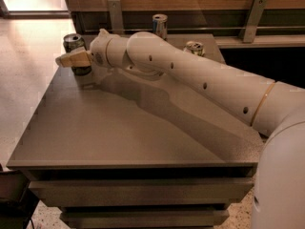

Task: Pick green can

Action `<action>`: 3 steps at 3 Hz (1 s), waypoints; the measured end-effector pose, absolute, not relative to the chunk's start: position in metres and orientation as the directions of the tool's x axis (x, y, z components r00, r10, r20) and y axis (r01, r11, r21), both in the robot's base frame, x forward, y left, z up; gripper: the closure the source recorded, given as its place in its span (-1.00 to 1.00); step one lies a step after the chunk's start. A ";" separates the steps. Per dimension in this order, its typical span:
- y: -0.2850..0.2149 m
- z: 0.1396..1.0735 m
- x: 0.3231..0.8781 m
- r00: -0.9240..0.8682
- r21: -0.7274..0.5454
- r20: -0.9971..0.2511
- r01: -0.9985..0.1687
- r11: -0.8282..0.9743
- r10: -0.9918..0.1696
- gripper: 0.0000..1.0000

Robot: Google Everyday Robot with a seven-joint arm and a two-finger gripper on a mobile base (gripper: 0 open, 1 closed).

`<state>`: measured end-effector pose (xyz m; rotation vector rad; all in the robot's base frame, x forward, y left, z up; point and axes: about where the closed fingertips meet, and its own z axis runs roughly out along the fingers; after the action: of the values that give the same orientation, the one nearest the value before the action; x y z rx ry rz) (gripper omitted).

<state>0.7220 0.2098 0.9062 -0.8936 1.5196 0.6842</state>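
The green can (pixel 72 42) stands upright at the far left corner of the grey table (pixel 128 132); it has a dark olive body and a silver top. My gripper (pixel 68 60) is at the can at mid-height, and its tan part crosses in front of the can's body, hiding the middle. The can's base still rests on the table. My white arm (pixel 190 78) reaches in from the lower right across the table.
A slim blue-and-silver can (pixel 160 25) stands at the table's far edge. A white can with print (pixel 194 46) sits just behind my arm to the right. The table's left edge runs close to the green can. A wooden wall panel with metal brackets (pixel 115 14) stands behind.
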 end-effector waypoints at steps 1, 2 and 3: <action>0.226 0.903 0.723 -0.022 -0.043 -0.993 -0.852 0.521 -0.119 -1.00; 0.236 0.901 0.730 -0.014 -0.029 -0.997 -0.863 0.505 -0.081 -1.00; 0.240 0.895 0.743 -0.007 -0.025 -0.998 -0.868 0.496 -0.063 -0.70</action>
<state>0.7432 0.2403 0.8953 -0.8640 1.4494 0.7812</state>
